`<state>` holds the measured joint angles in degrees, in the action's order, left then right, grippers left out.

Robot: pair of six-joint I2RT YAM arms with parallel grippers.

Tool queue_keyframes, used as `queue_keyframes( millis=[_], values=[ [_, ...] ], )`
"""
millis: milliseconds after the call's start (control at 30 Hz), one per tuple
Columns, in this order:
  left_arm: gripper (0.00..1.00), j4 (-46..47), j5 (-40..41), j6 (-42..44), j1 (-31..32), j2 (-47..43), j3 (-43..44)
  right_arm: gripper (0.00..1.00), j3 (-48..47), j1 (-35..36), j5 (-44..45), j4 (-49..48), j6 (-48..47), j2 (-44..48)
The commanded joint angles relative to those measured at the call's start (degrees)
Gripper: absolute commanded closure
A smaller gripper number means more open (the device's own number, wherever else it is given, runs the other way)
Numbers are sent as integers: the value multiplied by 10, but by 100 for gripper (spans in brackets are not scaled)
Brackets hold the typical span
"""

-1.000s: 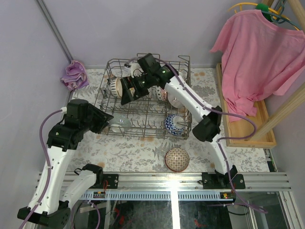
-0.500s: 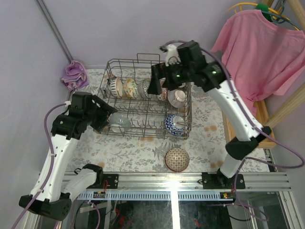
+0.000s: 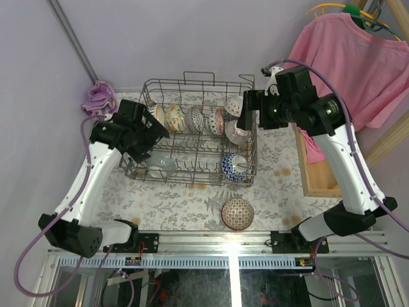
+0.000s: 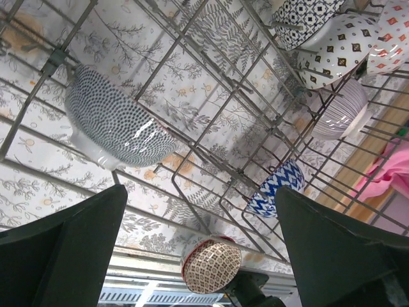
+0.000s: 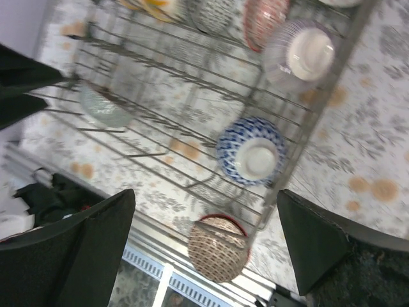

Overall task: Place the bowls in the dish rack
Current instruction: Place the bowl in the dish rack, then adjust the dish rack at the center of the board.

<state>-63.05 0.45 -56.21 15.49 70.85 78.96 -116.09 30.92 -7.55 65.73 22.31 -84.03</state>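
Where the dish rack lies mid-table, long axis left to right, eight bowls sit inside, six on edge along the back, two in front; a ninth bowl lies mouth-up before it. Both the left gripper and right gripper gape wide, empty

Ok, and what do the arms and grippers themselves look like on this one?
Both arms are alike: the left arm and right arm have white tubular links with black joint housings. A purple cable loops alongside each. The left gripper and right gripper each have two broad matte black fingers tapering to wedge-like tips. No markings are legible.
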Motion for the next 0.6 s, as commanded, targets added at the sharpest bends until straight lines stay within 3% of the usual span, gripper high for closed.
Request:
queue_keyframes(
  millis=[0, 300, 567],
  values=[
    [0, -11, 39, 44, 14, 46, 42, 1, 15, -16, 107, 58, -11, -20],
    [0, -18, 50, 72, 14, 78, 90, 18, 4, -63, 125, 42, -11, -93],
    [0, -70, 12, 53, 13, 8, 67, 27, -49, -78, 166, 2, -12, -186]
  ],
)
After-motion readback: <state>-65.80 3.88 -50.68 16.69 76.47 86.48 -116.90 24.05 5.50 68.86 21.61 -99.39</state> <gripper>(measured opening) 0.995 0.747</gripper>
